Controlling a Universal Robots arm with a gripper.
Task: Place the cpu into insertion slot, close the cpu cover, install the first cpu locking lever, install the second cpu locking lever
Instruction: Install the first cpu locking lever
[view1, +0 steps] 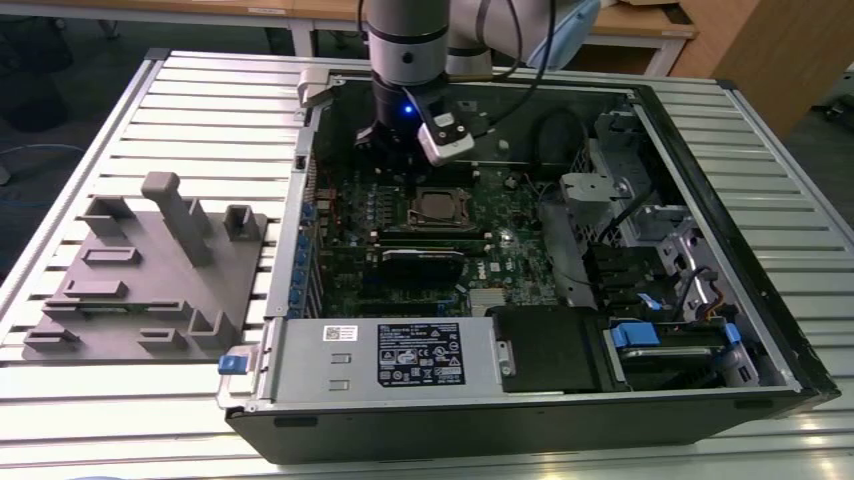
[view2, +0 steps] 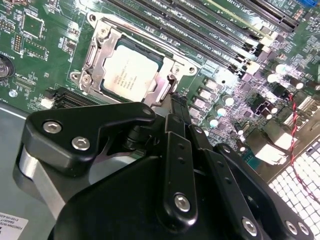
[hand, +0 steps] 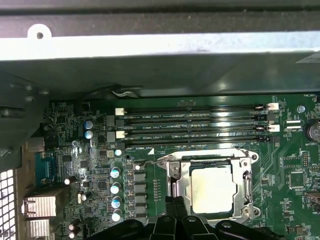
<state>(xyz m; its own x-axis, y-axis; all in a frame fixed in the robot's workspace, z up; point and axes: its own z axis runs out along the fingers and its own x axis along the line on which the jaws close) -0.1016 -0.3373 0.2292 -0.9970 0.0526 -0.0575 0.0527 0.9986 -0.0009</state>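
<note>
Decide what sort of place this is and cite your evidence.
Probably a robotics lab or test workshop: a robot arm reaches into an open computer case on a slatted metal table, with wooden desks behind.

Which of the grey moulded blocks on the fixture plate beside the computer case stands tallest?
The narrow grey upright post on the grey fixture plate; it rises well above the low blocks around it.

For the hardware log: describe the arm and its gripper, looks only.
The arm is a silvery-grey tube with a dark band; black cables loop beside it. A blue light glows at its wrist, next to a white camera block. The gripper is matt black: angular linked plates with silver screw heads.
</note>
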